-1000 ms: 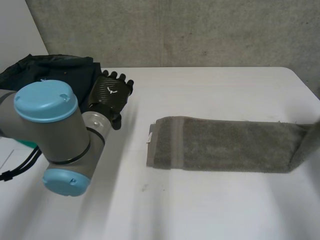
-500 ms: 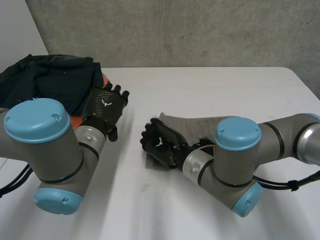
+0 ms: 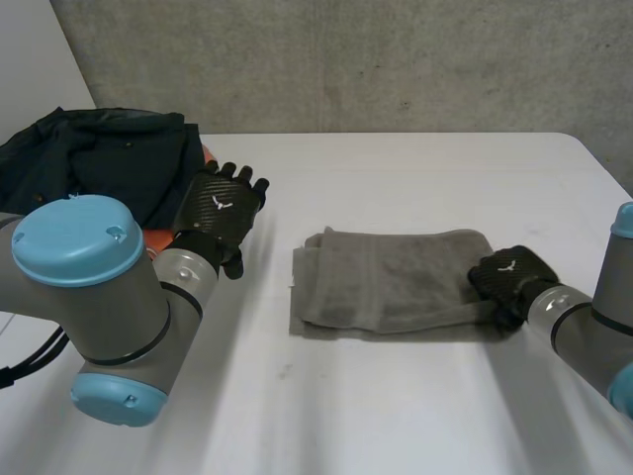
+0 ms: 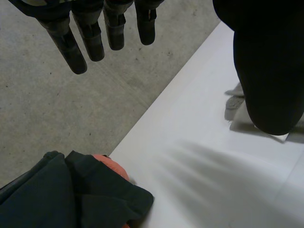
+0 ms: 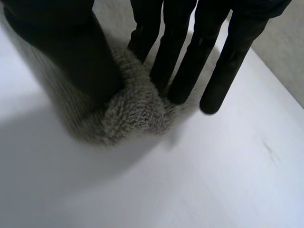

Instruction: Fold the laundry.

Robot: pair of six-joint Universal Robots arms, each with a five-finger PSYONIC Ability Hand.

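A grey-green towel [image 3: 391, 279] lies doubled over in the middle of the white table [image 3: 396, 396]. My right hand [image 3: 509, 277] sits at the towel's right edge. In the right wrist view its fingers [image 5: 180, 52] and thumb pinch a bunched fold of the towel [image 5: 135, 111]. My left hand [image 3: 220, 203] hovers above the table, left of the towel and apart from it, beside the dark clothes. Its fingers [image 4: 95, 33] are straight and hold nothing. A corner of the towel [image 4: 235, 97] peeks out beside its thumb.
A heap of dark clothes [image 3: 109, 158] lies at the table's far left, with something orange [image 3: 158, 237] under it; both also lie below my left hand's fingertips, dark clothes [image 4: 61, 194] over orange [image 4: 111, 166]. A concrete wall rises behind the table.
The towel lay stretched long toward the right; now it is doubled to about half that length. My right hand went to its left end and came back to the right edge. Left hand barely shifted.
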